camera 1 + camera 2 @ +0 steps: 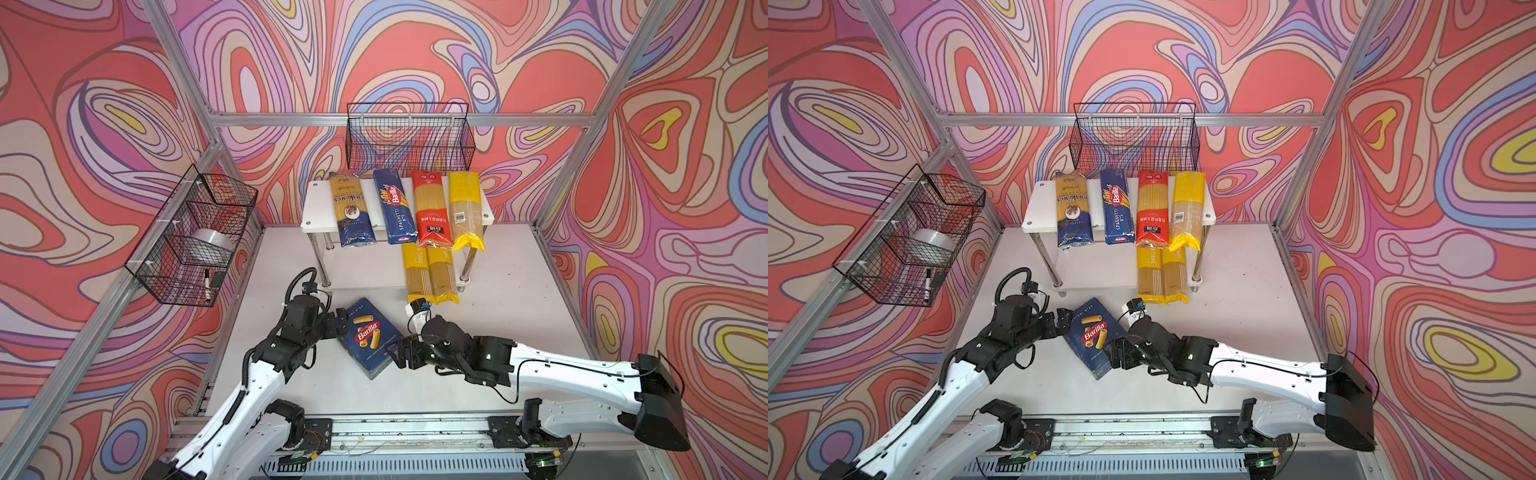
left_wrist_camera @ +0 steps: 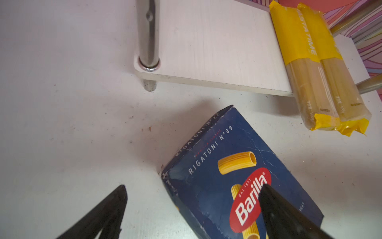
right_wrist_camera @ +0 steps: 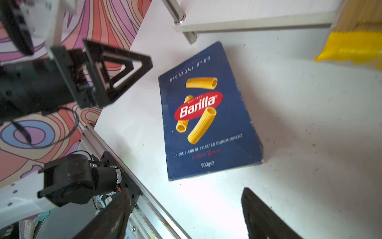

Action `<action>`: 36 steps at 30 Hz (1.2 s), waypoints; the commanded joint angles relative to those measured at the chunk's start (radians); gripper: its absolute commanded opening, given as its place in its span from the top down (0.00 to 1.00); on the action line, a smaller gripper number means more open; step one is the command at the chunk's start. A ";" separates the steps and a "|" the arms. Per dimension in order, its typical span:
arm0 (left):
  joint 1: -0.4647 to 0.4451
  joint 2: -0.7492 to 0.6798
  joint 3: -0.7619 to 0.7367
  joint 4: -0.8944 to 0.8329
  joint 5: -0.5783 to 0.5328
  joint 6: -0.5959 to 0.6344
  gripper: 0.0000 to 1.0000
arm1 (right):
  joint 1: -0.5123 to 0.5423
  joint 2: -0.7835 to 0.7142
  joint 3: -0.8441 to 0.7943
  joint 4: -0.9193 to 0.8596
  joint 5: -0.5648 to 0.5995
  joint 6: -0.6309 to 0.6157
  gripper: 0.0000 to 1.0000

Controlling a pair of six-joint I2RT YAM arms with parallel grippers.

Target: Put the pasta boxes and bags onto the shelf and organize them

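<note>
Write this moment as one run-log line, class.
left gripper: open, empty | right gripper: open, empty | rigatoni box: flat on table between them | shelf: four packs on top, two yellow bags below

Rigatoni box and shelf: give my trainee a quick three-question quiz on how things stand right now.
1. True or false: the rigatoni box already sits on the shelf.
2. How many packs lie on the shelf's top board?
3. The right gripper is: A) shut on the box, B) open and empty, C) shut on a yellow bag.
Key: 1 false, it lies flat on the table; 2 four; 3 B.
</note>
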 commanded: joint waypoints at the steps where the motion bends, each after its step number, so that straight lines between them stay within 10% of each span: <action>1: 0.011 0.066 -0.043 0.218 0.132 0.073 0.00 | 0.073 0.011 -0.073 0.038 0.095 0.105 0.13; 21: 0.046 0.299 -0.077 0.375 0.218 0.130 0.00 | 0.115 0.071 -0.271 0.444 0.197 0.124 0.10; 36: 0.045 0.140 -0.190 0.324 0.338 0.016 0.00 | 0.022 0.163 -0.282 0.543 0.122 0.133 0.06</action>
